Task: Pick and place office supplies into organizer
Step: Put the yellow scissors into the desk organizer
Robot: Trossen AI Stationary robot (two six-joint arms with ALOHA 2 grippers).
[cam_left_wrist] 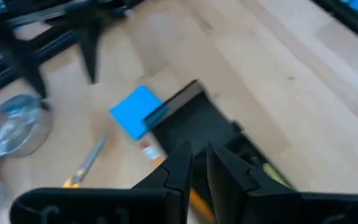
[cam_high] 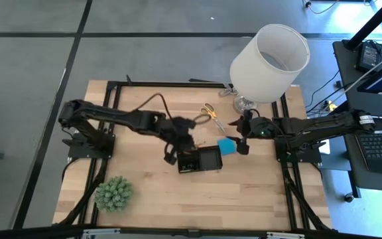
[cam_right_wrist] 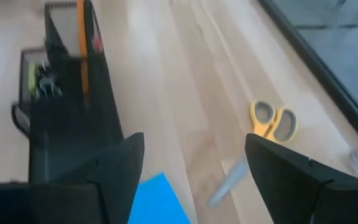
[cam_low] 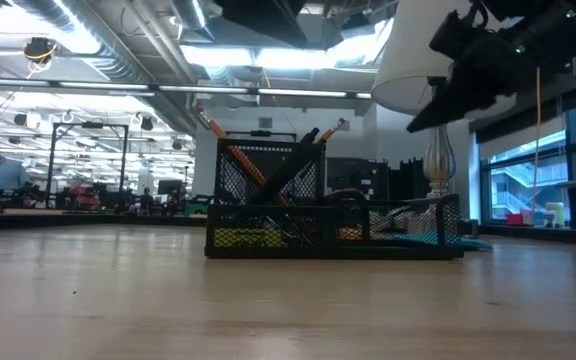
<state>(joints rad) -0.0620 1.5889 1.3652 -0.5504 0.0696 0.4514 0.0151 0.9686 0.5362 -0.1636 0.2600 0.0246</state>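
The black mesh organizer [cam_high: 203, 160] stands mid-table; orange pencils [cam_low: 236, 150] and a black pen [cam_low: 296, 168] lean in its tall compartment. A bright blue square pad [cam_high: 226, 147] lies flat against its right end. The yellow-handled scissors [cam_high: 212, 114] lie on the table farther back. My left gripper [cam_left_wrist: 199, 163] hovers above the organizer's left end, its fingers a narrow gap apart with nothing between them. My right gripper [cam_right_wrist: 194, 158] hangs wide open well above the table near the pad's back right, touching nothing.
A big white lamp [cam_high: 268, 63] stands at the back right, close behind my right arm. A green spiky plant ball [cam_high: 114, 193] sits near the front left corner. Bare wood lies in front of the organizer [cam_low: 333, 215].
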